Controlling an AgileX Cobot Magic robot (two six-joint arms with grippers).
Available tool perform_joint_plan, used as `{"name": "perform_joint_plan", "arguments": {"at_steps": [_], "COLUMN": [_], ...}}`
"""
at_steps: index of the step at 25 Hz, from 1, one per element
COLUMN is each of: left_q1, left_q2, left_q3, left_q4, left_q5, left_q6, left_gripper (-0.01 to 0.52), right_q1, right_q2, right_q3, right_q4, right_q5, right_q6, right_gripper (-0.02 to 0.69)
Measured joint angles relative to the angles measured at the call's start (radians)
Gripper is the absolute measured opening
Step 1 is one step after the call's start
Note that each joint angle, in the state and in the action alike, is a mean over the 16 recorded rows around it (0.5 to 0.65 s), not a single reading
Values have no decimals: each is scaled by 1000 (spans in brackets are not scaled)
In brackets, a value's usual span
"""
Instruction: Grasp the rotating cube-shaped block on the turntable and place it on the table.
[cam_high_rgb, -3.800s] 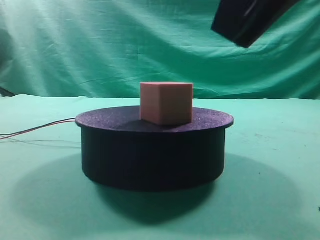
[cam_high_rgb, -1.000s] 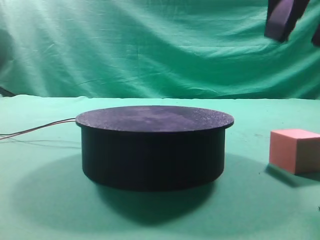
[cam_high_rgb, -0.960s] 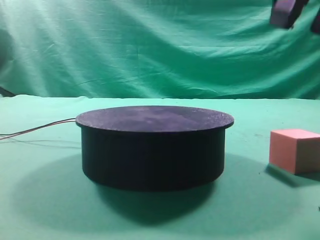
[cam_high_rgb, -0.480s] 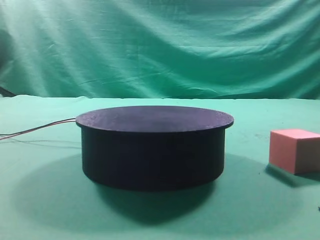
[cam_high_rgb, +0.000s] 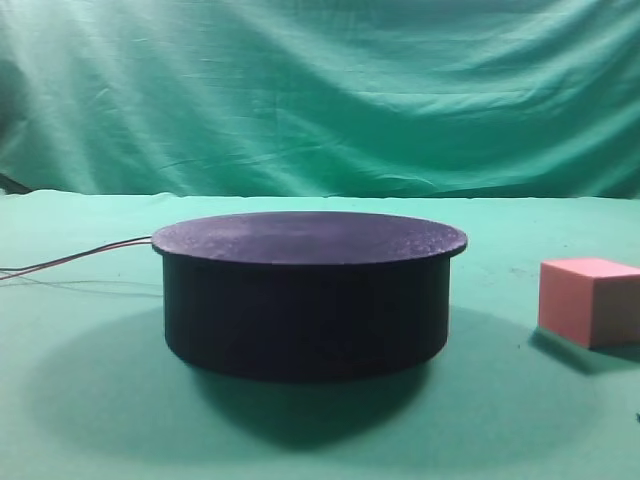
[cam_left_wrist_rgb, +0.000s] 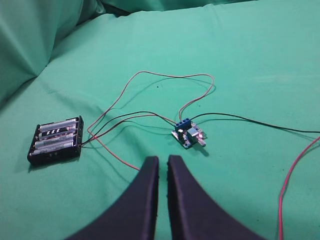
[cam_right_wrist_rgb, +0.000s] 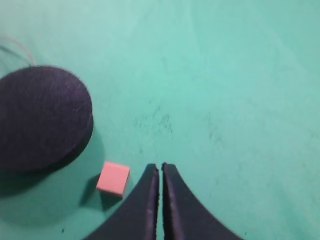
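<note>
The salmon-pink cube-shaped block rests on the green table, to the right of the black turntable, whose top is bare. From the right wrist view the block lies beside the turntable, a little left of my right gripper, which is high above the cloth, shut and holding nothing. My left gripper is shut too, with only a thin slit between its fingers, hovering over the table far from the block. Neither gripper shows in the exterior view.
Thin red wires run left from the turntable's side. In the left wrist view a black battery holder, a small circuit board and loops of red and black wire lie on the cloth. A green backdrop hangs behind.
The right gripper, seen earlier at the top right of the exterior view, has risen out of that view and shut. The block stays where it was on the table.
</note>
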Motion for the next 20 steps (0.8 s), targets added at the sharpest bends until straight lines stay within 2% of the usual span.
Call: {"name": "perform_joint_plan", "arguments": {"at_steps": [6, 10, 14, 20], "left_q1": [0, 0, 0, 0], "left_q2": [0, 0, 0, 0], "left_q3": [0, 0, 0, 0], "left_q4": [0, 0, 0, 0], "left_q5": [0, 0, 0, 0], "left_q6": [0, 0, 0, 0], "left_gripper": [0, 0, 0, 0], "right_q1": [-169, -266, -325, -361], "right_q2": [-196, -331, -460, -593], "right_q3": [229, 366, 459, 523], "right_q4": [16, 37, 54, 69], "right_q5": [-246, -345, -368, -313], "right_q6": [-1, -1, -1, -1], "right_gripper": [0, 0, 0, 0]}}
